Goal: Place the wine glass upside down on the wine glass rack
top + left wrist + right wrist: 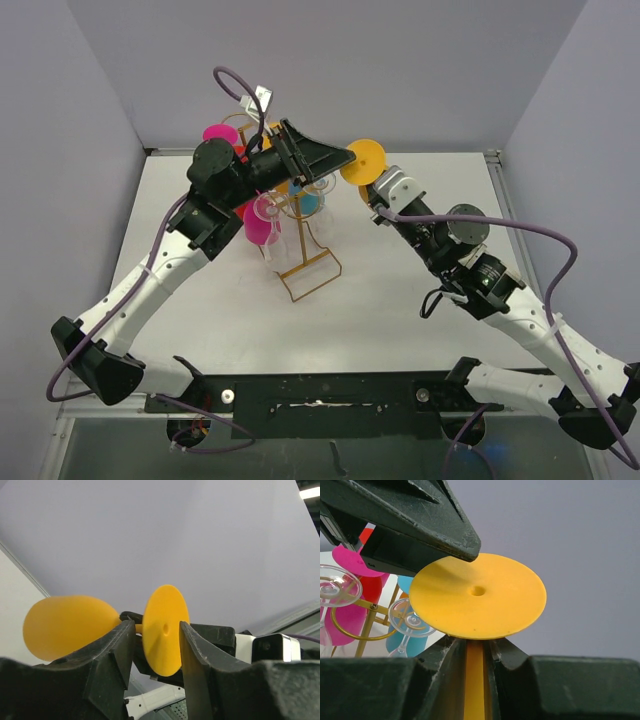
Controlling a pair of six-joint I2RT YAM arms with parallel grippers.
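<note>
grey walls, white table, two arms meeting high above it. right claw is pinched almost closed on the stem of the orange wine glass. the stem runs crosswise between its fingers and the round foot sits just above them, flat side facing away from the claw. left claw comes in from the opposite side, jaws partly apart. in the left wrist view the foot stands between them. the bowl shows further out, off to one side of the left claw, with the right claw's black body clamped between bowl and foot. one left fingertip overlaps the foot's rim in the right wrist view, but cannot tell if either pad really touches it, so any hold by the left claw is unclear.

the glass is up in the air, held roughly upside down, not on the wine glass rack. the rack stands on the table under the left claw's wrist, lower and off to the left of the right claw. glasses hang on it upside down: a magenta glass, clear glasses, a blue glass and a red one, partly hidden behind the left claw. purple cables loop off both arms.
</note>
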